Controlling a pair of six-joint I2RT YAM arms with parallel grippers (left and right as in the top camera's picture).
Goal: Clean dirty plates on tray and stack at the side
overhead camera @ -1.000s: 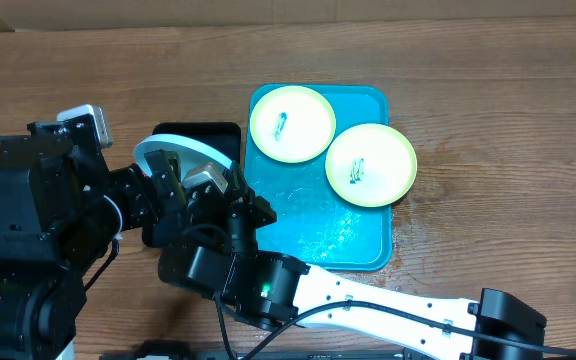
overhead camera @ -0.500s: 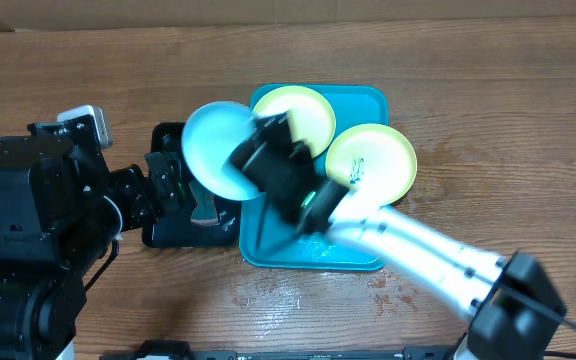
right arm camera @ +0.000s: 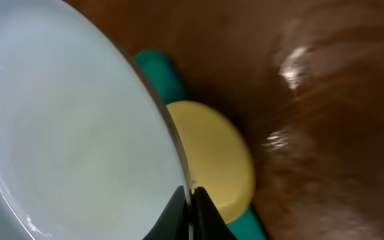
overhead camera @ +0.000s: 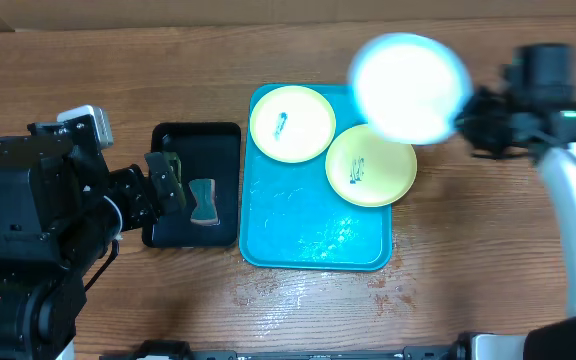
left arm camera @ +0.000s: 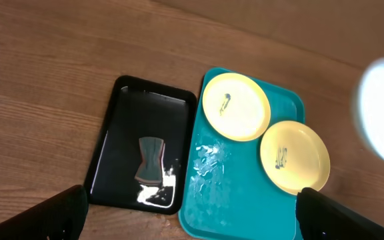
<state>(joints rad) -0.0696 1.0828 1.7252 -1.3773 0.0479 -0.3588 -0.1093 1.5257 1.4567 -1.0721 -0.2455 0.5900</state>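
Glossy plastic tray (overhead camera: 268, 240), wood-grain tabletop (overhead camera: 488, 260)

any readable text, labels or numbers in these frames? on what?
No legible text in any view.
Dark marks on the left yellow-green plate and the right yellow-green plate: smears, not writing.
Tray, black tub, cyan plate: no markings visible; the cyan plate is motion-blurred.

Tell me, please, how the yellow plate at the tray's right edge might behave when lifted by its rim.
Probably stiff and light: the cyan plate hangs unbent from the right gripper by its rim. The yellow plate overlaps the tray rim, so it may rock. Water on the tray suggests slipperiness.
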